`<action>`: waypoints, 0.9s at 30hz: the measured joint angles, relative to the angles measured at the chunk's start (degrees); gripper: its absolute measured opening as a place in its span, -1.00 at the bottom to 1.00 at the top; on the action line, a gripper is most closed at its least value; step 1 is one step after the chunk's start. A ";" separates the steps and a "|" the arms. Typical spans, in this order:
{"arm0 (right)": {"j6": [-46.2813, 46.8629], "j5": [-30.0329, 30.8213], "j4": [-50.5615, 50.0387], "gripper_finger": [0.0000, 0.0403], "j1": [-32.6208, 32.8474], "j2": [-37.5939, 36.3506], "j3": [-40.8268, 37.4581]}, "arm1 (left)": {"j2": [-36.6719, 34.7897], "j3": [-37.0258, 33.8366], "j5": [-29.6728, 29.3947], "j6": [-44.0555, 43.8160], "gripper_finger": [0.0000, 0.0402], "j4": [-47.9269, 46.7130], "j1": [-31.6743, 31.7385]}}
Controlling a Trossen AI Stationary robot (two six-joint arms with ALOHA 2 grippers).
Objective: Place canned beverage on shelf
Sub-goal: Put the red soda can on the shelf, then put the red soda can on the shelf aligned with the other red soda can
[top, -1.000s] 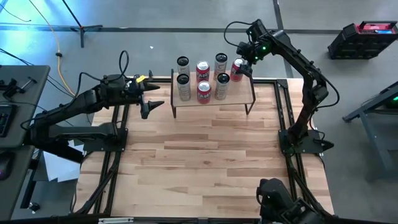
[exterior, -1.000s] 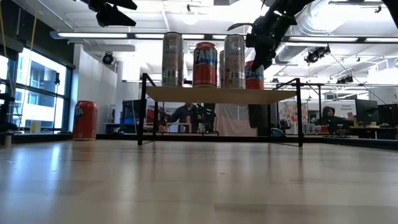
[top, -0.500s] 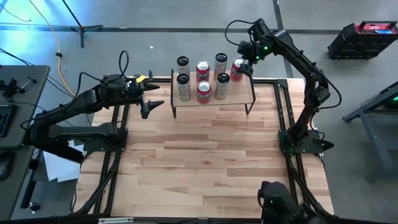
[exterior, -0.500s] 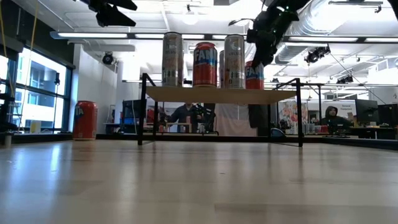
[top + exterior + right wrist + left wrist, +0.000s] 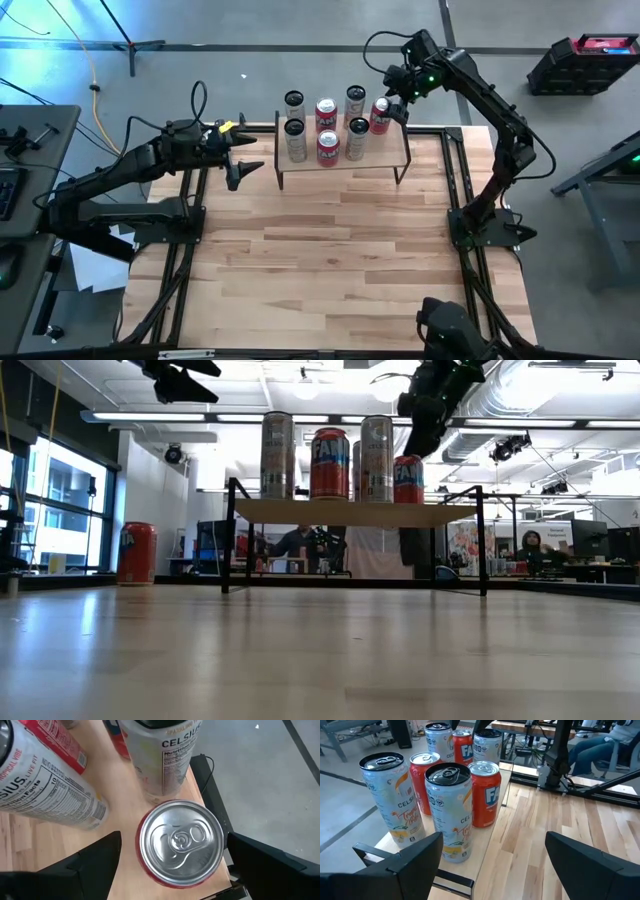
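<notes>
Now my right gripper [image 5: 397,97] hangs open and empty above the red can [image 5: 181,842], which stands on the shelf [image 5: 355,513] at its end. Its label shows in the low view; my left gripper [image 5: 243,160] waits open beside the shelf.

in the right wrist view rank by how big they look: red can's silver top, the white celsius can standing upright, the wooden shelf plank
1. Light wooden shelf plank, most area.
2. Round silver top of the red can.
3. Upright white Celsius can, partly cropped.
The top sits nearest the camera, so the last two are unsure.
</notes>
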 joint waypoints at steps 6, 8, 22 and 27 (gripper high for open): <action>-0.62 3.17 0.32 0.73 0.01 0.17 0.00 | 0.00 0.00 0.00 -0.03 0.71 0.00 0.00; -0.60 5.17 0.64 0.73 0.01 0.17 0.00 | 0.00 0.00 -0.01 -0.03 0.71 -0.01 0.00; 0.34 3.84 1.19 0.73 -0.01 0.20 0.00 | 0.01 -0.02 0.01 -0.06 0.71 -0.01 0.00; 0.34 3.37 1.19 0.73 -0.01 -0.08 0.00 | 0.01 -0.02 0.02 -0.07 0.71 0.15 0.00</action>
